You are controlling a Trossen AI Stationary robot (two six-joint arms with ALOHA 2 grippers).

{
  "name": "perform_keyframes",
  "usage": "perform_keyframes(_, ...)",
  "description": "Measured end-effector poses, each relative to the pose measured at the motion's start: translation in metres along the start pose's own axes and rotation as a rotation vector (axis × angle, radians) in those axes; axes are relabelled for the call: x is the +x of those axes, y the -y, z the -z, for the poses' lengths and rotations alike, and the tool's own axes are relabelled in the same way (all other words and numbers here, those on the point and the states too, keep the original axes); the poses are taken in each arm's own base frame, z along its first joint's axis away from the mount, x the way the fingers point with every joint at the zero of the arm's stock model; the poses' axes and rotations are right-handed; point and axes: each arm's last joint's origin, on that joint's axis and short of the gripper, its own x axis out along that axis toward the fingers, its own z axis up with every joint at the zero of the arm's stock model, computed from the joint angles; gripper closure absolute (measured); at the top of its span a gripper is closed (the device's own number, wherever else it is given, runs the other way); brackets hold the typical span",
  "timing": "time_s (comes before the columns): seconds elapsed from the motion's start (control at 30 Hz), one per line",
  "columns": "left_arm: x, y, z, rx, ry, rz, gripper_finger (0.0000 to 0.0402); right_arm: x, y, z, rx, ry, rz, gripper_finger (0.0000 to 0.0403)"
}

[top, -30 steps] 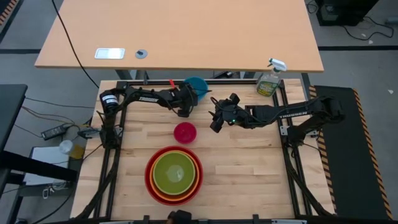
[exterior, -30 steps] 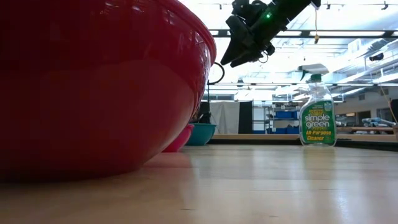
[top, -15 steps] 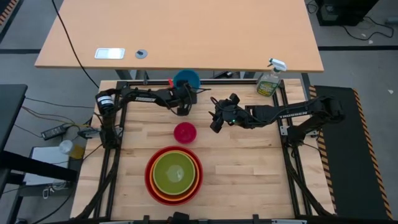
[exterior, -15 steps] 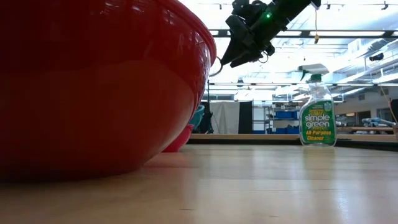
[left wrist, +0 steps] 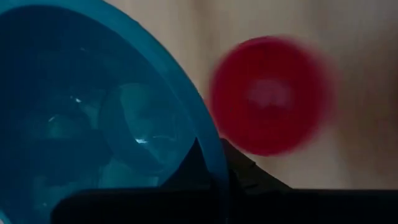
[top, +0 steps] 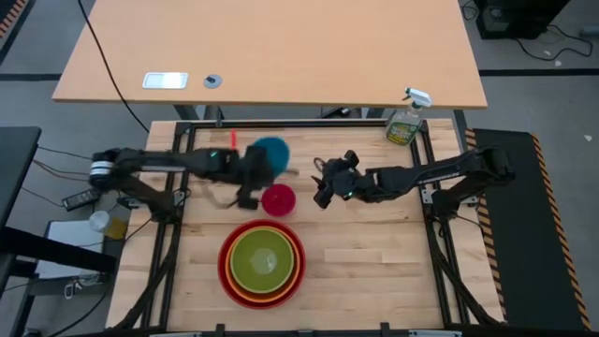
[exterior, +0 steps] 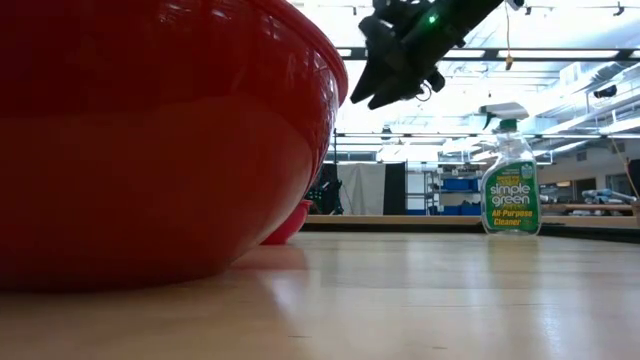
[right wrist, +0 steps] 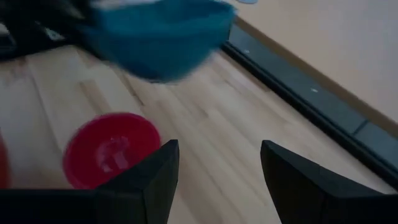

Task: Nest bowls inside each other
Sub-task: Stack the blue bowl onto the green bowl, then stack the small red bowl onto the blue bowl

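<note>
The blue bowl (top: 270, 154) hangs in the air over the table's far middle, with my left gripper (top: 253, 174) shut on its rim. Below and just nearer, the small magenta bowl (top: 278, 199) stands on the wood on its base; the left wrist view looks down on the magenta bowl (left wrist: 270, 93). The lime green bowl (top: 262, 260) sits inside the orange one, and that inside the red bowl (top: 225, 271), near the front edge. My right gripper (top: 323, 188) hovers open to the right of the magenta bowl, holding nothing. My left gripper holds the blue bowl by its rim (left wrist: 214, 158), one finger inside the bowl (left wrist: 186, 168) and one outside the wall (left wrist: 252, 177). The fingers slant downward from the table's left. The bowl is lifted clear of the table, above the magenta bowl.
A green spray bottle (top: 405, 122) stands at the table's far right corner. In the low view the red bowl (exterior: 150, 140) fills the left half. Bare wood lies to the right of the nested bowls. The black frame rail (right wrist: 311, 93) runs along the far edge.
My left gripper has lifted the blue bowl off the table at the far edge. It has then swung up and toward the near edge, quickly, so that the bowl now hangs clear above the magenta bowl. The magenta bowl and the nested bowls have stayed put.
</note>
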Motion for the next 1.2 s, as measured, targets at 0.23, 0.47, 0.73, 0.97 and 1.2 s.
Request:
perform_keyframes(0.23, -0.053, 0.078, 0.012, 0.074, 0.190, 0.164, 0.0395, 0.033, -0.024, 0.023, -0.034, -0.026, -0.007, 0.0171)
perform_keyframes(0.47, -0.063, 0.143, 0.007, 0.098, 0.261, 0.268, 0.0394, 0.054, -0.030, 0.027, -0.008, 0.051, 0.051, 0.0171)
perform_keyframes(0.73, -0.043, 0.196, 0.001, 0.250, 0.229, 0.293, 0.0393, 0.069, -0.031, 0.016, 0.017, 0.181, 0.018, 0.0171)
perform_keyframes(0.97, -0.023, 0.219, 0.004, 0.343, 0.145, 0.290, 0.0382, 0.070, -0.031, 0.014, 0.027, 0.185, -0.008, 0.0171)
perform_keyframes(1.2, -0.022, 0.228, 0.005, 0.397, 0.153, 0.295, 0.0301, 0.070, -0.031, 0.014, 0.033, 0.191, -0.013, 0.0171)
